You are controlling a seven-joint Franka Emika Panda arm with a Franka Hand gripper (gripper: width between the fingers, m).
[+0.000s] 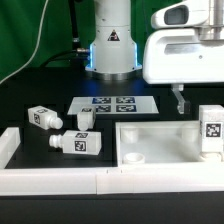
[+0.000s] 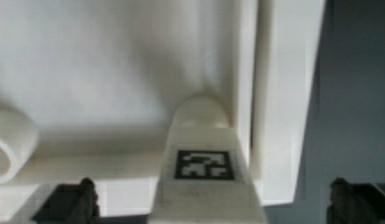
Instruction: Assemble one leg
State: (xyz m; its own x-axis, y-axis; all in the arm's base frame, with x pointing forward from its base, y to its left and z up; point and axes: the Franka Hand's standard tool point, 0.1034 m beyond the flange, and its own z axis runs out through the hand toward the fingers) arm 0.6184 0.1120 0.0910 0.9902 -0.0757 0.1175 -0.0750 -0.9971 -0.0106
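The gripper point(image 1: 180, 101) hangs open at the exterior view's right, above the far right edge of the big white square panel point(image 1: 160, 135). One white leg point(image 1: 210, 130) with a tag stands upright at the panel's right end, lower than the fingers and between them from left to right. In the wrist view this leg point(image 2: 207, 160) shows between the two dark fingertips point(image 2: 73, 200), with a wide gap on each side and nothing gripped by the gripper point(image 2: 215, 205). Three more legs lie on the table at the left: one point(image 1: 42, 117), another point(image 1: 85, 118), and a third point(image 1: 78, 142).
The marker board point(image 1: 115, 103) lies in front of the robot base point(image 1: 110, 50). A white raised frame point(image 1: 60, 180) runs along the table's front and left. A round socket wall of the panel point(image 2: 8, 140) shows in the wrist view.
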